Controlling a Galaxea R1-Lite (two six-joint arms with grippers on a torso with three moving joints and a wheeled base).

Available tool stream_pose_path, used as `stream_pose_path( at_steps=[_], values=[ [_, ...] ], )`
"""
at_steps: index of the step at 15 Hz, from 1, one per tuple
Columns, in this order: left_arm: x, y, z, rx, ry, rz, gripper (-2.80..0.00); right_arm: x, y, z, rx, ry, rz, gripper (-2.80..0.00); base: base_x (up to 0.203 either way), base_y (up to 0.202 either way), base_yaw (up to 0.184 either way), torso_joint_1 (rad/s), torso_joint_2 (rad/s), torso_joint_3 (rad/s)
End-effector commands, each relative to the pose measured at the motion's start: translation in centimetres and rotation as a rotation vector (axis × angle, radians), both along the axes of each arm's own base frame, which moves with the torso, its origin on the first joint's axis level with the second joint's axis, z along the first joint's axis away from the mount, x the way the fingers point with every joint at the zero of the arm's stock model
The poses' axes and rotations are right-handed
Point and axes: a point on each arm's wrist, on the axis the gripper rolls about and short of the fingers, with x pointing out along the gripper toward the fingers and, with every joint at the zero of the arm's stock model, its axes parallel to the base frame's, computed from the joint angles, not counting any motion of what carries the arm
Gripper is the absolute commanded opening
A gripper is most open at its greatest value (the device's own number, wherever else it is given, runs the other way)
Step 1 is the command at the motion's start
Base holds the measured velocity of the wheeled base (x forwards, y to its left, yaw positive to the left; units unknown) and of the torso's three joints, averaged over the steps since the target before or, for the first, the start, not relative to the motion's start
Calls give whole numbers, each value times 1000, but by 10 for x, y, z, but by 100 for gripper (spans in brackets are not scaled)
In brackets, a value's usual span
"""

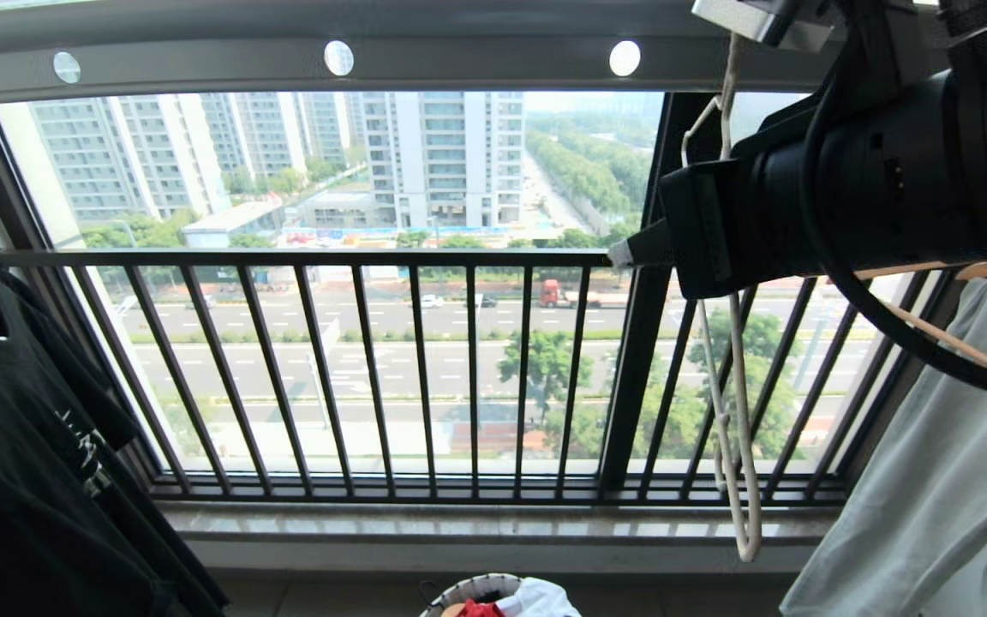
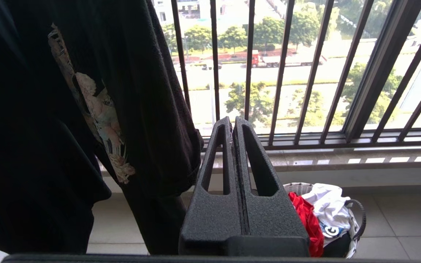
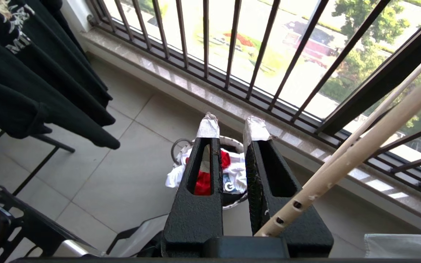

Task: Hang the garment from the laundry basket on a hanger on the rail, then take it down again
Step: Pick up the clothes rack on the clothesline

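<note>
The red T-shirt (image 3: 203,182) lies unpicked in the laundry basket (image 2: 300,187). The right gripper (image 3: 231,126), fingers slightly spread and empty, is raised beside the white wire hanger (image 1: 738,411); the next step is likely seizing it. The left gripper (image 2: 232,122) idles, fingers pressed together.

The right arm is raised high in the head view, just under the rail (image 1: 459,60), its black forearm and wrist lying across the upper right with a cable looping below. The right gripper (image 3: 231,128) points out toward the window railing; its taped fingers (image 3: 208,126) stand slightly apart and hold nothing. The left gripper (image 2: 232,126), well below the rail, has its fingers pressed together, empty.
</note>
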Motion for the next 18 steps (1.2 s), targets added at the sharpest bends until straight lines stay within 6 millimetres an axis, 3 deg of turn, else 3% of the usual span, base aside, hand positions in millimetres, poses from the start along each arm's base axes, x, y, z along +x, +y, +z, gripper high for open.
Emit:
stream_pose_path(
  at_steps=[1, 4, 9, 14, 18],
  values=[
    [0, 0, 0, 0, 0, 0, -280, -19, -19, 10, 42, -9, 39, -280, 0, 0, 0, 0, 0, 0],
    [0, 0, 0, 0, 0, 0, -280, -43, -47, 11, 126, 59, 184, -280, 0, 0, 0, 0, 0, 0],
    [0, 0, 0, 0, 0, 0, -280, -45, -81, -9, 218, 229, 345, -280, 0, 0, 0, 0, 0, 0],
    [0, 0, 0, 0, 0, 0, -280, -50, -82, -43, 142, 311, 540, -280, 0, 0, 0, 0, 0, 0],
    [0, 0, 0, 0, 1, 0, -280, -40, -73, -62, 152, 275, 596, -280, 0, 0, 0, 0, 0, 0]
  ],
)
